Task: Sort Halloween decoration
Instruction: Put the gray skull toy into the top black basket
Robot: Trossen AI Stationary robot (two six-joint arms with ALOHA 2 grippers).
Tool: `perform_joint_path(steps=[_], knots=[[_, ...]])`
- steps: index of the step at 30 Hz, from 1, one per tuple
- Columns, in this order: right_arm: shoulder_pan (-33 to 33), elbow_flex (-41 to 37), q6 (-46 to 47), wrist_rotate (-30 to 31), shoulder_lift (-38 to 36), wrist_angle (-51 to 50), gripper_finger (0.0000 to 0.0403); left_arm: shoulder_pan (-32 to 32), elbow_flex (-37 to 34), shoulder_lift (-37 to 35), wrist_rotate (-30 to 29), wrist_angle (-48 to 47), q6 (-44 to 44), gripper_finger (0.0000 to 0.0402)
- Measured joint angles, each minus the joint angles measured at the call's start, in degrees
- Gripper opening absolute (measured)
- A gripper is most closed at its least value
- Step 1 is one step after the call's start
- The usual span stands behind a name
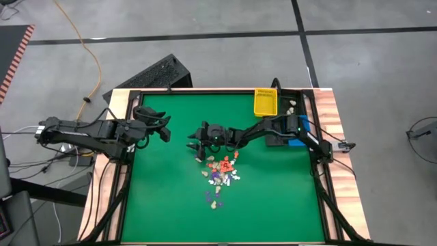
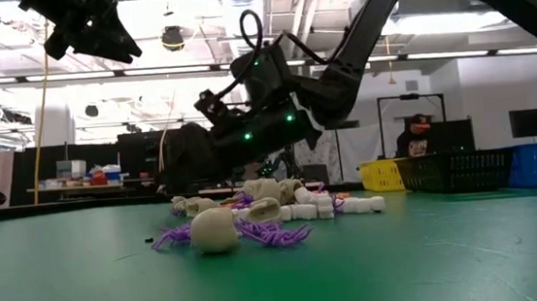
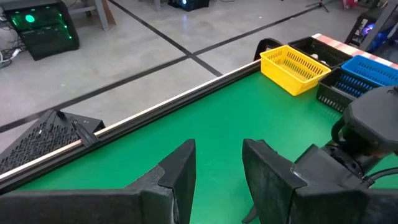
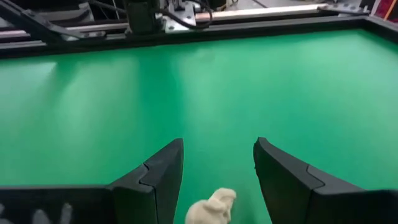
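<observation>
1. The Halloween decoration point(image 1: 222, 174) is a loose heap of tiny trinkets near the middle of the smooth green table point(image 1: 171, 205), in matte cream-white, orange-red and purple.
2. In the low view the nearest piece is a rounded cream lump point(image 2: 214, 228) lying on thin purple strands point(image 2: 271, 234) (stringy, leg-like).
3. The right gripper point(image 1: 198, 143) hangs low at the far edge of the heap, its dark angular fingers point(image 4: 152, 180) spread with nothing between them; a cream trinket point(image 4: 211, 208) lies on the table just below the gap.
4. The left gripper point(image 1: 162, 127) hovers near the left side of the table, well apart from the heap, its blocky fingers point(image 3: 177, 180) spread and empty.
5. A yellow lattice bin point(image 1: 265, 102), a black bin point(image 3: 339, 93) and a blue bin point(image 3: 367, 70) stand at the far right corner.
</observation>
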Motion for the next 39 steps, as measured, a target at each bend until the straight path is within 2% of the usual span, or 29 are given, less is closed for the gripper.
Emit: perform_joint_path(steps=[39], knots=[[-1.1, 0.0, -1.7, -1.4, 0.0, -8.9, 0.0214, 0.0, 0.0, 0.0, 0.0, -0.1, 0.0, 0.0121]])
